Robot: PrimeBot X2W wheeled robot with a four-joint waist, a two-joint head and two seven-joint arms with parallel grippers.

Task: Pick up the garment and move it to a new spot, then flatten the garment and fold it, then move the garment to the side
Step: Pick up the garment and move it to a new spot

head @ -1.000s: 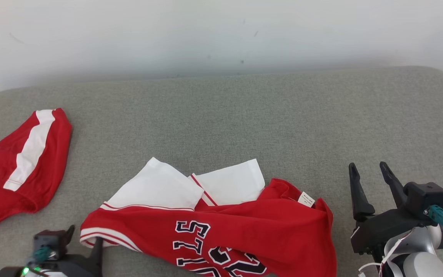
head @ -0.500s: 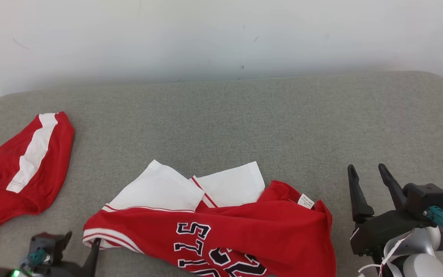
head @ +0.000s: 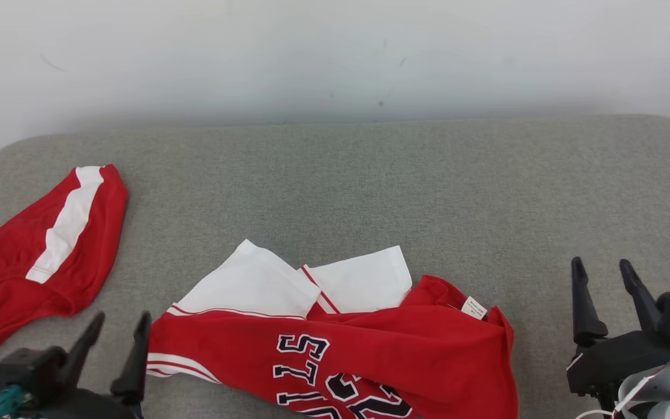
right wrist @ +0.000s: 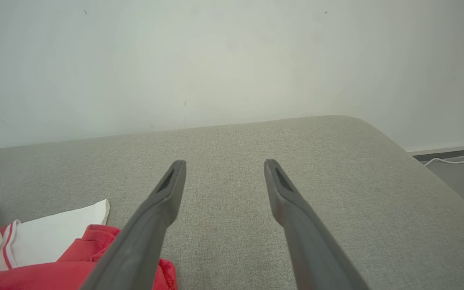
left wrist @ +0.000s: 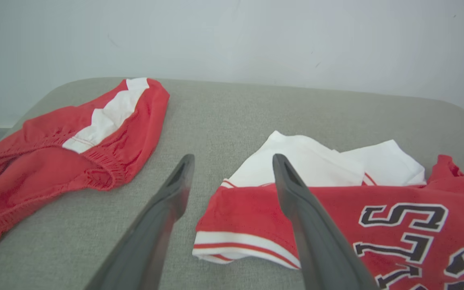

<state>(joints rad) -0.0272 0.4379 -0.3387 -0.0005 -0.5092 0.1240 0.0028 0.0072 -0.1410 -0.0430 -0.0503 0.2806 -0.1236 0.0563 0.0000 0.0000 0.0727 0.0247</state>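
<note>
So the crumpled red jersey [head: 370, 361] sits at the grey bench's [head: 370, 186] front edge, red shorts [head: 38, 256] near its left edge, while the left gripper [head: 123, 318] and right gripper [head: 599, 263] flank the jersey, both spread wide and gripping nothing.

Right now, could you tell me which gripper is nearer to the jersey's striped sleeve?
Left. The left gripper is just beside the striped sleeve; the right gripper stands apart, across the jersey.
</note>
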